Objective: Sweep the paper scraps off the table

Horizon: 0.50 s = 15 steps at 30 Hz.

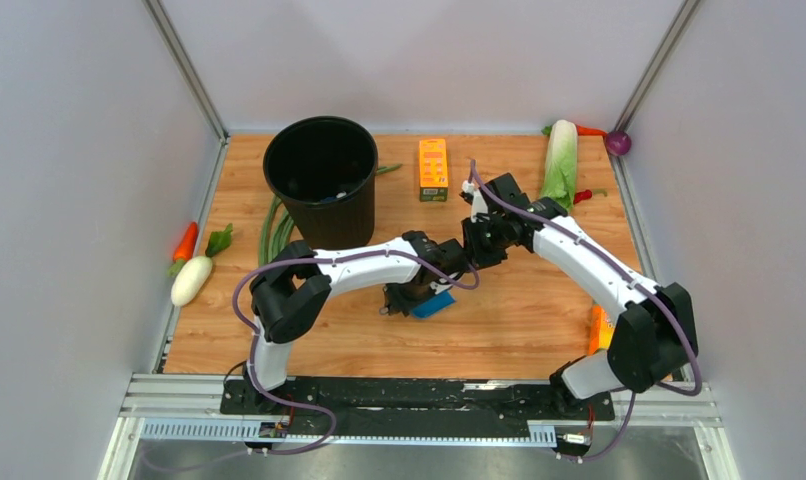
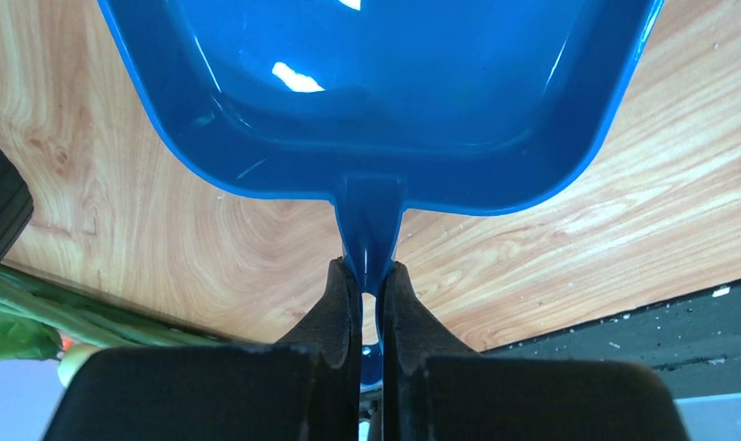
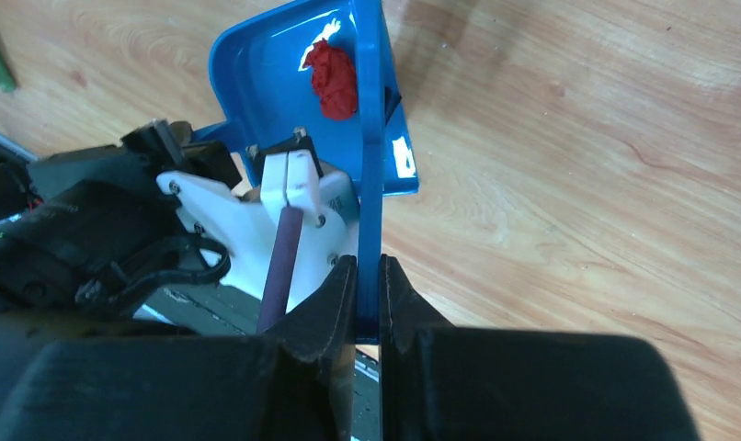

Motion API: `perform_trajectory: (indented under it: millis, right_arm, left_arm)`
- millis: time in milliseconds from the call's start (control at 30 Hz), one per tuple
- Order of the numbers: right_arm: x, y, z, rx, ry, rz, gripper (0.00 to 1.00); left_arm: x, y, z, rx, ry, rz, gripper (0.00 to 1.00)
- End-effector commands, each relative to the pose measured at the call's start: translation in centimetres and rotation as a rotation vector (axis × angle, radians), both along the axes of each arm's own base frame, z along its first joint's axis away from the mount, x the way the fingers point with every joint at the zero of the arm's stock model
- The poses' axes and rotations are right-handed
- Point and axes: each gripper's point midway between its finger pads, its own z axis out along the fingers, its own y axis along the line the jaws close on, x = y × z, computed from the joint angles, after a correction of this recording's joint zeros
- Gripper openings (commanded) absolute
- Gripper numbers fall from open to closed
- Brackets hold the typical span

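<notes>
Left gripper (image 2: 369, 272) clamped tight on dustpan (image 2: 376, 101) handle. Right gripper (image 3: 367, 268) pinching thin blue sweeping tool (image 3: 370, 138). Paper scrap (image 3: 333, 79) lies inside pan, ahead of right fingertips, left of tool. Collection judged done. Next: carry pan level, tip into black bin (image 1: 329, 220).

Top view, clock face centred on the table (image 1: 519, 340). Centre: the left arm (image 1: 369, 265) and right arm (image 1: 589, 265) meet over the blue dustpan (image 1: 437, 305) and a blue tool (image 3: 370, 184), barring passage. 10 o'clock: green beans (image 1: 272, 228). 11: black bucket (image 1: 324, 215). 12: orange carton (image 1: 433, 168). 1: napa cabbage (image 1: 560, 160). Open board lies at 2–3 o'clock and along the near strip, 5–7.
</notes>
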Motion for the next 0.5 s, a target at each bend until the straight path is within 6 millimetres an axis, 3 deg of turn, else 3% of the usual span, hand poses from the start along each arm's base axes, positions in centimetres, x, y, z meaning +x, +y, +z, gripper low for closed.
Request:
perform_trajectory:
  millis: [0, 233, 467]
  right_arm:
    - [-2.6, 3.0, 3.4, 0.239, -0.024, 0.149, 0.00]
    - [-3.2, 2.5, 3.9, 0.249, -0.047, 0.138, 0.00]
    - [-2.4, 1.2, 4.4, 0.226, -0.077, 0.060, 0.00]
  left_arm:
    - [0.6, -0.9, 0.2, -0.015, 0.000, -0.014, 0.00]
    - [0.7, -1.3, 0.5, -0.029, -0.004, -0.014, 0.00]
    - [0.4, -1.5, 0.7, -0.068, -0.007, 0.008, 0.00]
